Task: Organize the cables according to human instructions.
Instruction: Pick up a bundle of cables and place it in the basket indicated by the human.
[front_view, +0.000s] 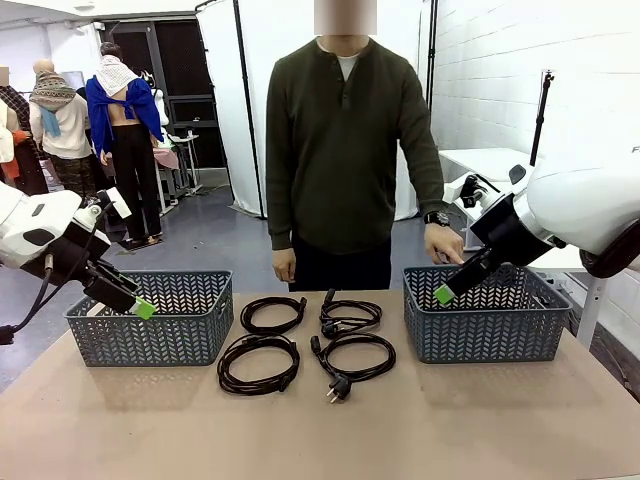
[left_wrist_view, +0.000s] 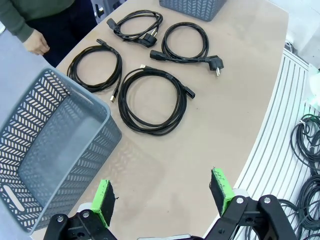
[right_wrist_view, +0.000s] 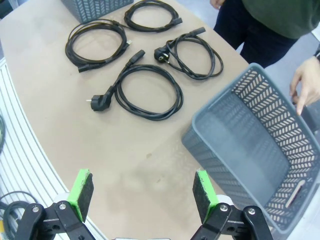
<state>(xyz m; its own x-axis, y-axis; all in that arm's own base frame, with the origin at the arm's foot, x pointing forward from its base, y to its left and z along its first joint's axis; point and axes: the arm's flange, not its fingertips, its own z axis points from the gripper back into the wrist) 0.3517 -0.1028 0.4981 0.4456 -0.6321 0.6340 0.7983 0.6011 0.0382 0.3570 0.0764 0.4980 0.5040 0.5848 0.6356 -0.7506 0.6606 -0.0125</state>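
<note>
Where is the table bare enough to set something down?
Free: near strip of the table, in front of the cables and baskets. The left basket and right basket are empty. Crowded: the middle, four cables between the baskets.

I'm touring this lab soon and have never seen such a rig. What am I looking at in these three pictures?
Two white robot arms work at a table, opposite a person. Each arm ends in a pincer with green pads. The front picture comes from a camera between the arms. The other two come from wrist cameras, looking along the left pincer and the right pincer. Four coiled black cables lie between two grey baskets. Both pincers are open and hold nothing.
</note>
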